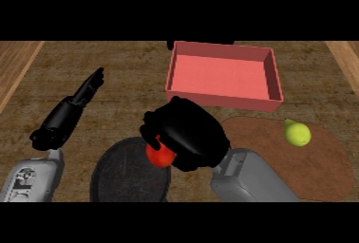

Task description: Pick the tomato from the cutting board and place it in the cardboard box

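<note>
My right hand is curled round a red tomato, which shows only partly under the fingers. Hand and tomato hang over the right edge of a dark round plate, left of the brown cutting board. The pink, open box stands just beyond the hand, and nothing shows inside it. My left hand rests at the left with straight fingers pointing away, holding nothing.
A yellow-green pear lies on the cutting board's far part. Pale wooden strips run along the counter's left and right borders. A small dark object peeks out behind the box.
</note>
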